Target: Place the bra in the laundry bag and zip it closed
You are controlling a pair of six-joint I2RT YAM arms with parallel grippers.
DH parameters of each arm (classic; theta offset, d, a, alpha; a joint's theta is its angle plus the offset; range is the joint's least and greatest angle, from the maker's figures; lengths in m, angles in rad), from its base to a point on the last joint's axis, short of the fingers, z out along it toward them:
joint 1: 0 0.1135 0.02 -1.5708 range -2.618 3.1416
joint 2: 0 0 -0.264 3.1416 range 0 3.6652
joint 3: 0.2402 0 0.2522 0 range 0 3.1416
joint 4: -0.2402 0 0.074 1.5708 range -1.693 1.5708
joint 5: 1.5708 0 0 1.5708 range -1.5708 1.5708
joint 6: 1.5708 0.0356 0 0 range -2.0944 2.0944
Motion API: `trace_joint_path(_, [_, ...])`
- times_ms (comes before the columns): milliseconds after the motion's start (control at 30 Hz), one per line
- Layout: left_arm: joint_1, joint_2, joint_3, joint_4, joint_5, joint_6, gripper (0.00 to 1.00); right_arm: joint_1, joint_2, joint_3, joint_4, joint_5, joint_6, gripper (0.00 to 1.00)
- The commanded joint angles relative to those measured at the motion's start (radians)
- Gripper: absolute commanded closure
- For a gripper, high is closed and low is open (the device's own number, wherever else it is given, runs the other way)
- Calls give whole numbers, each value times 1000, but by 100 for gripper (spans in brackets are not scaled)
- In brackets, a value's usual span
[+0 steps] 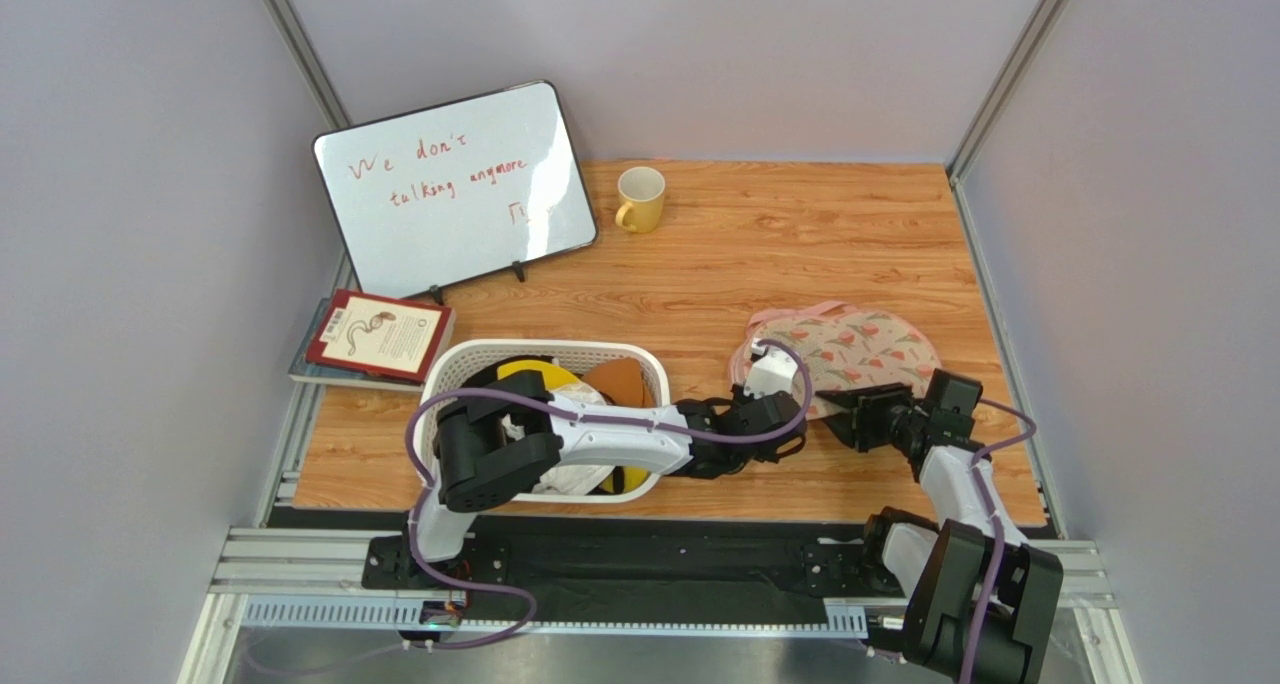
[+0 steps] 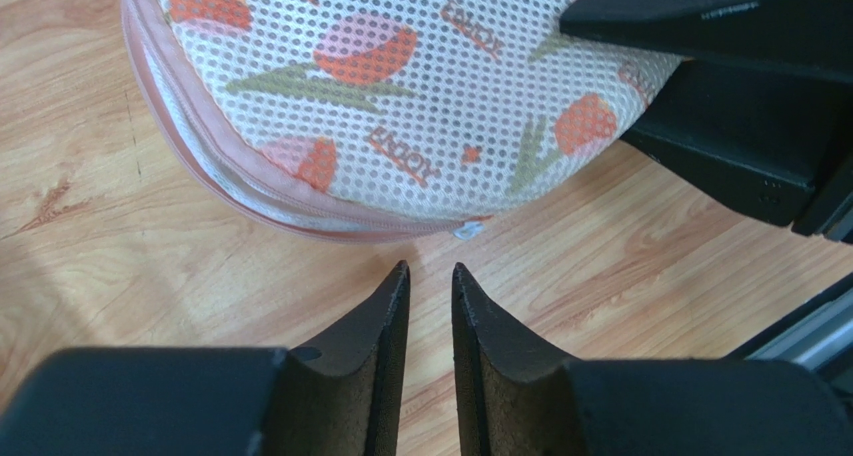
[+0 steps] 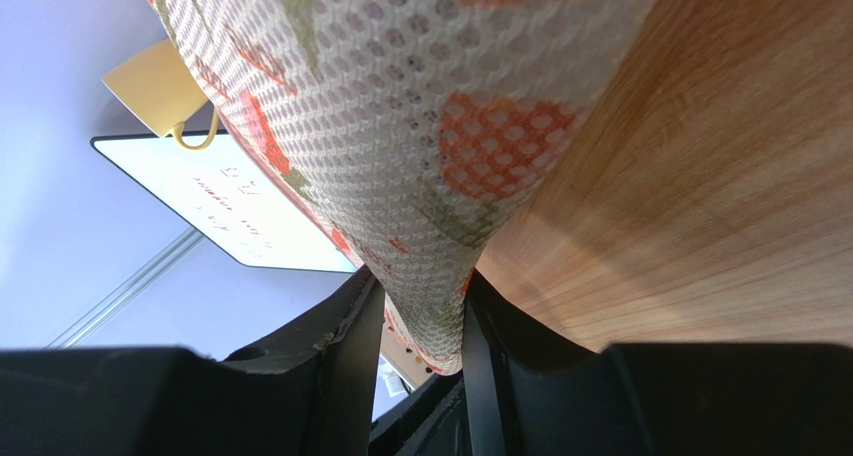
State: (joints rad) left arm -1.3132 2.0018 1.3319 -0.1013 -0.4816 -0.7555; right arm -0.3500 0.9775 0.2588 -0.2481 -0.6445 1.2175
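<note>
Looking down over the wooden table (image 1: 842, 234), I count two arms, one laundry bag (image 1: 857, 347), one white slotted basket (image 1: 541, 351), one yellow mug (image 1: 640, 198), one whiteboard (image 1: 451, 189) with red writing, and a red-covered book (image 1: 376, 336) at the left edge. The bag lies flat on the table's right half, just right of the basket and near the front edge. Both grippers meet at its near rim, the left gripper (image 1: 792, 408) coming in across the front of the basket and the right gripper (image 1: 845, 411) from the right. The basket holds a yellow garment (image 1: 534, 372) among other cloth. From above neither gripper's grip can be read; the wrist cameras settle it. The left wrist view shows the left gripper's two fingers (image 2: 385, 306) drawn almost together with only a slit between them, clasping nothing, poised just short of the bag's pink zip edging (image 2: 250, 191). A small pale zip pull (image 2: 467, 231) sits on that edging right in front of the tips. This view also shows the mesh weave and tulip print, plus a black finger (image 2: 701, 16) of the other arm lying on the bag's top. The right wrist view shows the right gripper (image 3: 420, 296) clamped on a fold of the bag's mesh, the fabric pinched between its two fingers and rising away from them. Behind it the mug and whiteboard appear tilted. Whether the bra is inside cannot be told from any view.
</note>
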Motion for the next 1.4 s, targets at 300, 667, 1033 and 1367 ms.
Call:
trace_joint_path(300, [-18, 6, 67, 3, -35, 4, 51, 2, -13, 45, -34, -24, 53, 62])
trace_joint_path(667, [-12, 45, 110, -38, -75, -30, 53, 2, -13, 45, -43, -27, 93, 62])
trace_joint_path(1033, [-26, 32, 92, -90, -83, -126, 63, 2, -13, 48, -42, -9, 94, 62])
trace_joint_path(1367, [8, 87, 119, -66, -34, -134, 58, 2, -17, 40, -43, -14, 100, 62])
